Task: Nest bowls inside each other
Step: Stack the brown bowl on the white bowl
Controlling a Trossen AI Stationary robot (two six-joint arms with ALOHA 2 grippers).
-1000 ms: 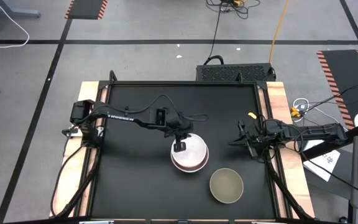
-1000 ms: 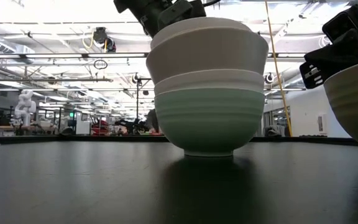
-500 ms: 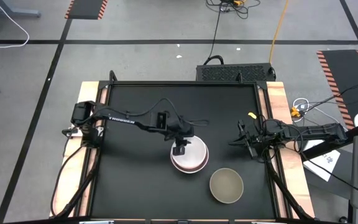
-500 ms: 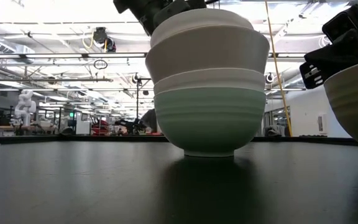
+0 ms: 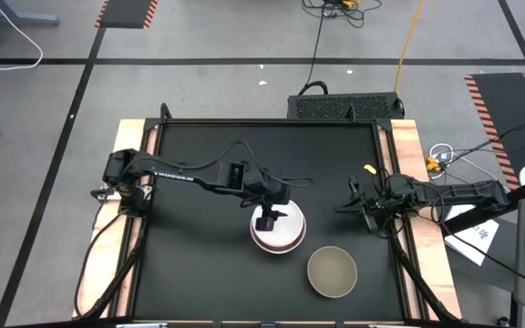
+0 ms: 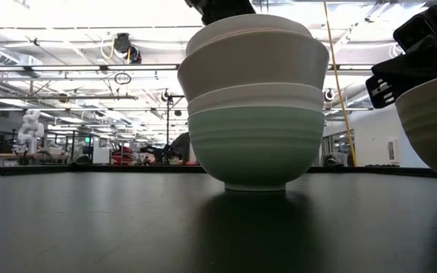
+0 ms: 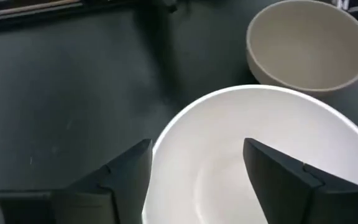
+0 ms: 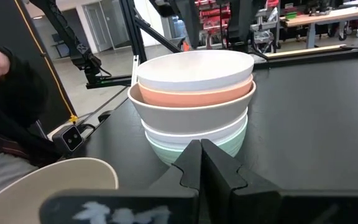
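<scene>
A stack of nested bowls (image 5: pixel 278 230) stands mid-table on the foot of its mint-green bottom bowl (image 6: pixel 253 148). Above that sit a white bowl, a beige-grey bowl, a coral-pink bowl (image 8: pixel 194 94) and a white top bowl (image 7: pixel 260 155). An olive-tan bowl (image 5: pixel 332 271) stands alone toward the near right. My left gripper (image 7: pixel 197 168) hangs open just above the top bowl's rim, a finger on either side of it and clear of it. My right gripper (image 8: pixel 201 155) is shut and holds nothing at the table's right edge (image 5: pixel 354 205).
Wooden rails (image 5: pixel 126 228) run along the table's left and right sides. A black box (image 5: pixel 344 105) sits beyond the far edge. A person's dark sleeve (image 8: pixel 5 106) shows past the table in the right wrist view. The table's left half (image 5: pixel 190 264) is bare black mat.
My left gripper has opened, letting go of the white top bowl, and has risen off the stack. The top bowl, slightly tilted a second ago, now sits level in the coral-pink one.
</scene>
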